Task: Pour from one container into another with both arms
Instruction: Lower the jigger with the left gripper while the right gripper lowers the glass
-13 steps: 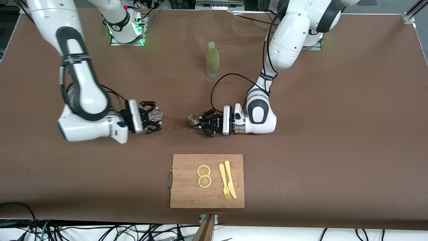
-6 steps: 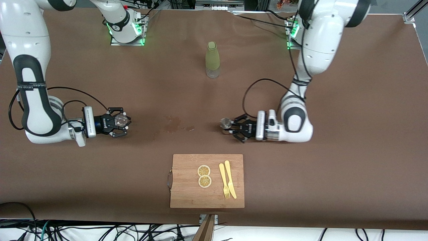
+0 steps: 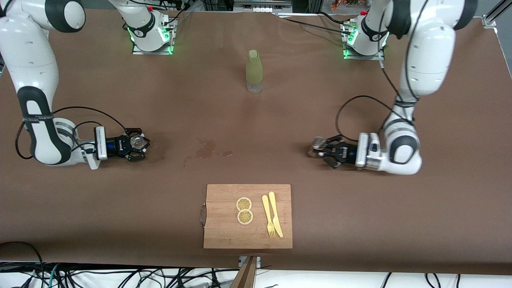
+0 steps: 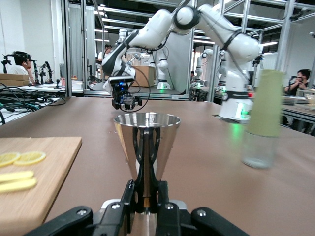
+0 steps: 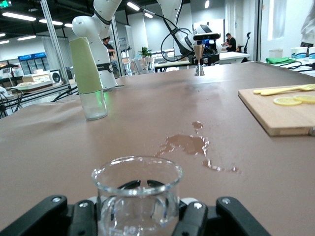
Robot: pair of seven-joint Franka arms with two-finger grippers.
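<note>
Now left gripper (image 3: 320,147) low at the left arm's end of the table (image 3: 360,224), clamped on a metal cup (image 4: 146,142). Right gripper (image 3: 138,145) low at the right arm's end, clamped on a small glass (image 5: 136,196). Wet patch (image 3: 206,149) between them, bottle (image 3: 254,71) near the bases, cutting board (image 3: 224,224) nearest the camera.

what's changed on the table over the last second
Both arms drew apart from the wet patch: the left end effector carried its metal cup toward its own end, the right end effector its glass likewise. Grips, bottle and cutting board unchanged.
</note>
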